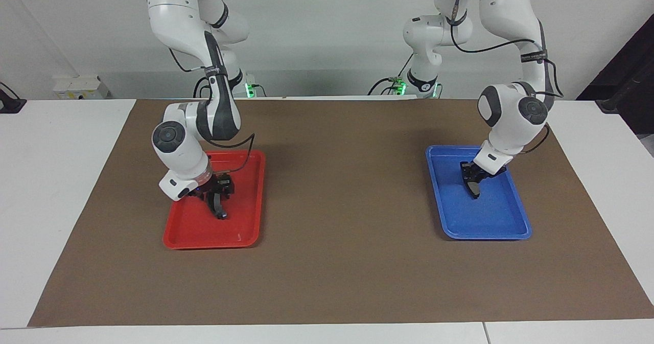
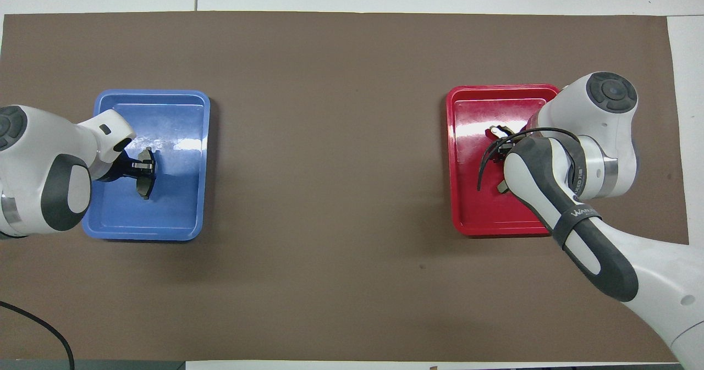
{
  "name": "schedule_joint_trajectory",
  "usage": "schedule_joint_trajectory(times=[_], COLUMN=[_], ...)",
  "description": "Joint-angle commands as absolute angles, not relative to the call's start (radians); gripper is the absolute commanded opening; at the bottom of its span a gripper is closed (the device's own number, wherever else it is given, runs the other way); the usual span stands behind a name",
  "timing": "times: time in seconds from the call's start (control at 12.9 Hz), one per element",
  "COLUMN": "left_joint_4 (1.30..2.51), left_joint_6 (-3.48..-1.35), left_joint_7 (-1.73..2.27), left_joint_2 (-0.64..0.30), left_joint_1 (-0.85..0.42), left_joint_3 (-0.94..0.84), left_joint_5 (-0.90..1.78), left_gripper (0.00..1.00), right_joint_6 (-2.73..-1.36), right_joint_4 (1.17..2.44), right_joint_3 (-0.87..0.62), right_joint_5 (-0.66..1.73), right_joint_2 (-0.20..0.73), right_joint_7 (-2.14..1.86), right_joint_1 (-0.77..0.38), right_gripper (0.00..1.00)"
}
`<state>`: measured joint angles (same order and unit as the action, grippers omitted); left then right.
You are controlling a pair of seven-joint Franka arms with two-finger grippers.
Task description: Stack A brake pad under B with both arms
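Note:
The A brake pad (image 1: 474, 188), short and dark grey, lies in the blue tray (image 1: 485, 234) toward the left arm's end of the table. My left gripper (image 1: 471, 177) is down in that tray, shut on the pad's middle; from overhead the pad (image 2: 146, 186) shows under the left gripper (image 2: 143, 166). B (image 1: 219, 211), the long curved black pad, lies in the red tray (image 1: 204, 242) toward the right arm's end. My right gripper (image 1: 214, 195) is low over B's middle. In the overhead view the right forearm hides most of B (image 2: 501, 186).
Both trays rest on a brown mat (image 1: 347, 206) that covers most of the white table. The wide stretch of mat between the trays holds nothing. A black cable (image 2: 33, 318) crosses the mat's corner near the left arm's base.

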<state>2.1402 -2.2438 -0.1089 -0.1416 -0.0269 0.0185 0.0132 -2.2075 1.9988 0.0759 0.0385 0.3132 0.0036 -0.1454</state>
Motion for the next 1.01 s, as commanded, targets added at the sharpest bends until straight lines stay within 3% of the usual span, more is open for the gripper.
schedule_joint_trajectory(times=[0.0,0.23,0.93], left_joint_4=[1.999,1.938,1.747], left_joint_6=[-2.107,-2.056,-1.953], left_joint_7=[-0.115,0.001,0.673], left_joint_2=[-0.140,-0.138,-0.176], left_joint_1=[-0.034,-0.067,-0.136], left_joint_3=[0.012,-0.026,-0.448], left_joint_5=[0.015,0.009,-0.071], left_gripper=[0.01,0.01,0.01], right_joint_6=[-2.229,-2.229,-2.215], right_joint_4=[2.023,2.023,2.022], right_joint_3=[0.069,0.071,0.069], right_joint_5=[0.058,0.058,0.057], right_joint_2=[0.299,0.299,0.296], right_joint_7=[-0.020,-0.057,-0.069], right_joint_1=[-0.137,-0.129,-0.124], right_gripper=[0.76,0.72,0.64])
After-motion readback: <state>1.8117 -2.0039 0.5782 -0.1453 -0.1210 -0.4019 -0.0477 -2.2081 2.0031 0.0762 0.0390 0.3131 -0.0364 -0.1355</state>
